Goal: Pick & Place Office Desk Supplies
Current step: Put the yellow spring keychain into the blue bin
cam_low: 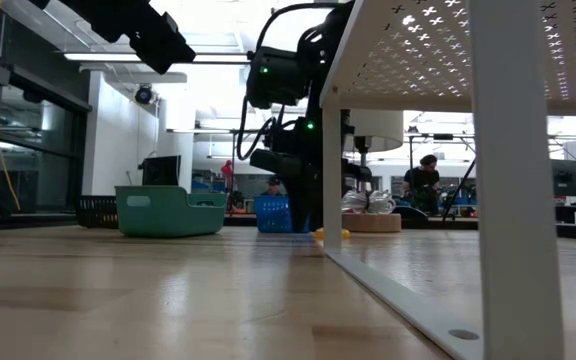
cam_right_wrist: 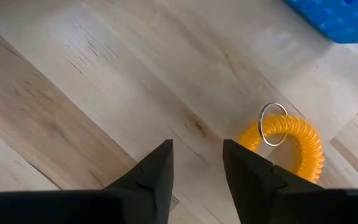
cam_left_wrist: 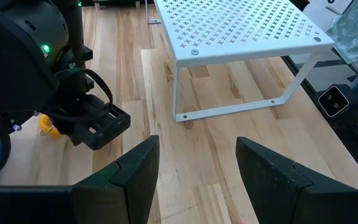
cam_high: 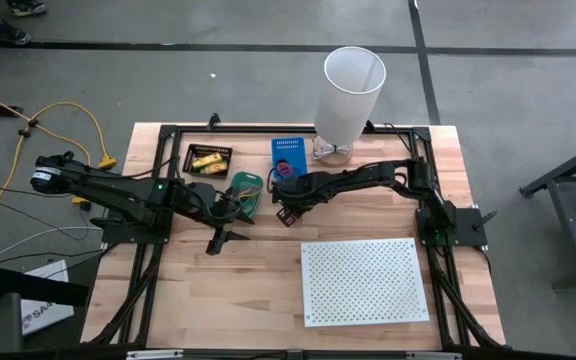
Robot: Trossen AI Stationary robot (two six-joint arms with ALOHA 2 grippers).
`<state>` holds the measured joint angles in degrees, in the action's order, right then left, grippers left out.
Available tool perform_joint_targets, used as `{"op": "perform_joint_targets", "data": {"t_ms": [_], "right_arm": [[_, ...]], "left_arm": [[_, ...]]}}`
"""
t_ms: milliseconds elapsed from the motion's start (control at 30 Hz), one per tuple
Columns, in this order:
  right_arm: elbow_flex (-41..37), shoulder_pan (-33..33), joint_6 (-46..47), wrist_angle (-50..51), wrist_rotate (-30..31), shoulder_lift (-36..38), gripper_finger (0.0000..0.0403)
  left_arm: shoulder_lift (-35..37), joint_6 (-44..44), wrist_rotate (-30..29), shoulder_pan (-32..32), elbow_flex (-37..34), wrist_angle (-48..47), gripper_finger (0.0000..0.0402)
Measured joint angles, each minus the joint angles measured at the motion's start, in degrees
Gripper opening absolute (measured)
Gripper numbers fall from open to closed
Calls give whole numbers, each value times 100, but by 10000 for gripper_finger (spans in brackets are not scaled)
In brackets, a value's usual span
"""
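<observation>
**Right gripper stands over the orange coil, jaws parted and empty**

Left gripper (cam_high: 215, 243) comes first, going left to right: it waits with fingers half open and nothing between them, well above the bare wood to the left of the white perforated board (cam_high: 366, 281), which serves here as the landmark. Behind it, farther from the board's left edge, sit a black tray (cam_high: 209, 159) with yellow-and-red packs and a green bin (cam_high: 245, 193).

Next comes the right gripper (cam_high: 287, 214), just off the board's back-left corner, reaching in from its mount behind the board's right side. Its fingers (cam_right_wrist: 151, 171) stand narrowly apart and hold nothing. The task's thing of the moment, an orange coiled band (cam_right_wrist: 291, 144) carrying a small metal ring (cam_right_wrist: 273, 124), lies flat on the wood just beside one fingertip, not between the two. A blue basket (cam_high: 289, 152) sits close behind, farther from the board, and the tall white lamp (cam_high: 349, 93) stands beyond that, behind the board's back edge.

By my reading, the step in hand is either the approach to a pick or the moment after a release; the pictures do not settle which. If it is a pick, the next move calls for shifting the right gripper sideways until the coil lies between the fingers, lowering to the wood, then closing on the coil's rim rather than on the loose ring, which would likely slip.
</observation>
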<state>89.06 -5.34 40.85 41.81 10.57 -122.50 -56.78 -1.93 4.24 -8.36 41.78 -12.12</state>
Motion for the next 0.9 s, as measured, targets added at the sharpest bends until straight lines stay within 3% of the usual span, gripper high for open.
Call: {"op": "perform_joint_targets", "data": {"t_ms": [233,900], "right_arm": [[0,-2,-3,1,-2,2,150],[0,-152,155,559,145,122,146]], "left_arm": [[1,0,0,-1,0,0,207],[1,0,1,0,0,167,207]]}}
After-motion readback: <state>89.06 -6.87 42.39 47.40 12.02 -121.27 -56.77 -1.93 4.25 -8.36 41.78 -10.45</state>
